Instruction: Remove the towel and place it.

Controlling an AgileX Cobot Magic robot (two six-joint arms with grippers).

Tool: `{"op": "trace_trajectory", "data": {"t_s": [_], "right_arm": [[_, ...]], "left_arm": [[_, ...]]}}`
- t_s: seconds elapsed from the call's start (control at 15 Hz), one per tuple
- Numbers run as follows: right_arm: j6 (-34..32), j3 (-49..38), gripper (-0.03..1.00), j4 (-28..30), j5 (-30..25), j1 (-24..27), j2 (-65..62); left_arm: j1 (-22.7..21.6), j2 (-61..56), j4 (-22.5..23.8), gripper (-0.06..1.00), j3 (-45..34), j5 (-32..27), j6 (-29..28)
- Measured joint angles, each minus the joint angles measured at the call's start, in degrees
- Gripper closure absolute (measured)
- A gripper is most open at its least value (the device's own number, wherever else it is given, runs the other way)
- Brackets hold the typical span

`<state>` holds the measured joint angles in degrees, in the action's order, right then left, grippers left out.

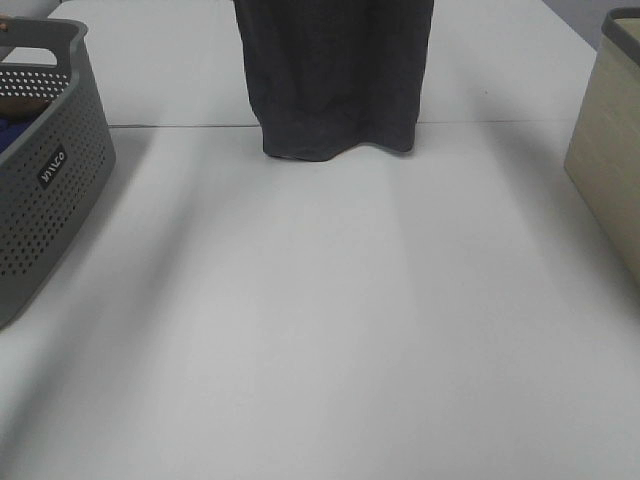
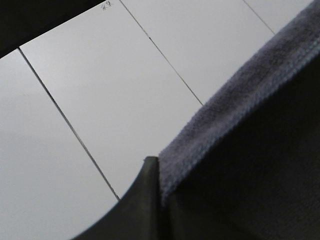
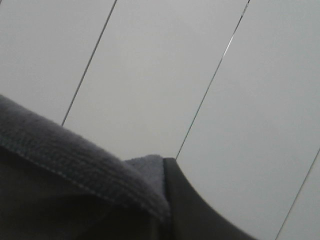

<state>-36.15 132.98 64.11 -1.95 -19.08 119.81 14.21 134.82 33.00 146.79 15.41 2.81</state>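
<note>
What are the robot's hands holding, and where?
The towel. The left gripper and right gripper each pinch its hemmed edge, and it hangs down.

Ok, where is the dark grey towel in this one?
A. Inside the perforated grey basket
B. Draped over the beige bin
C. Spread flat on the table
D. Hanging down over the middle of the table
D: the towel hangs down in a vertical column over the table, its top out of frame, apart from the grey basket at the left and the beige bin at the right.
</note>
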Motion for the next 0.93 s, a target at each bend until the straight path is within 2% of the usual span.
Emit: {"op": "trace_trajectory", "data": {"t_s": [0.2,0.53,0.87,0.93], "right_arm": [[-0.1,0.4,0.96,-1.3,2.5,0.1,1.9],[-0.1,0.4,0.96,-2.8,2.6,0.2,3.0],[-0.1,0.4,0.96,-2.9,-0.4,0.2,3.0],[-0.1,0.4,0.96,-5.8,-1.0,0.1,3.0]], "left_arm": [[-1.3,1.7,-0.6,0.94,1.9,0.7,0.1],[-1.5,1.7,0.5,0.94,2.2,0.7,0.6],[-1.5,1.7,1.3,0.94,2.2,-0.6,2.3],[-1.4,1.7,1.3,0.94,2.2,-3.3,2.3]]}}
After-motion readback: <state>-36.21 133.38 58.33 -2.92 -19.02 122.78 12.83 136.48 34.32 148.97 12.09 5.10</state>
